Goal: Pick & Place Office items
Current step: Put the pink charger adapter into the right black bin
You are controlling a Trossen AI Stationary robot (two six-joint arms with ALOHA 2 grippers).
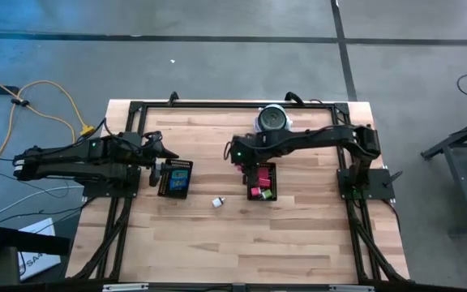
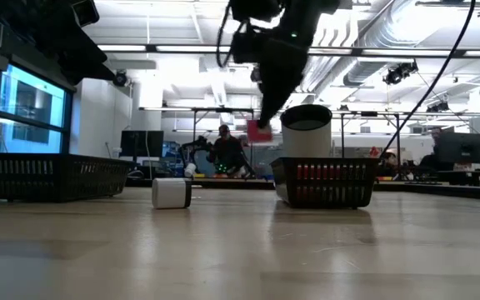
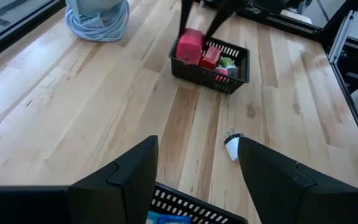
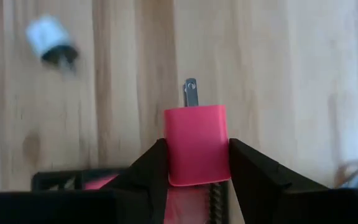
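Right gripper (image 4: 197, 163) was clamped on a pink plug block (image 4: 196, 143), held above the right tray's (image 1: 271, 193) 11 o'clock corner; probably mid-carry, next needed centring over tray, then release

Robotics lab or test hall, open-plan, industrial finish.

A wooden table (image 1: 242, 235) in a black frame is set on a grey concrete floor (image 1: 217, 65) marked with dark lines; a yellow cable (image 1: 51, 97) is run loose across it. In the low view, exposed ducts (image 2: 407, 33) and strip lights (image 2: 182, 48) are hung from an open ceiling, monitors (image 2: 140, 143) and benches are ranged along the far side, a glazed partition (image 2: 23, 108) is seen at one edge, and a person (image 2: 226, 150) is seated at a distant workstation.
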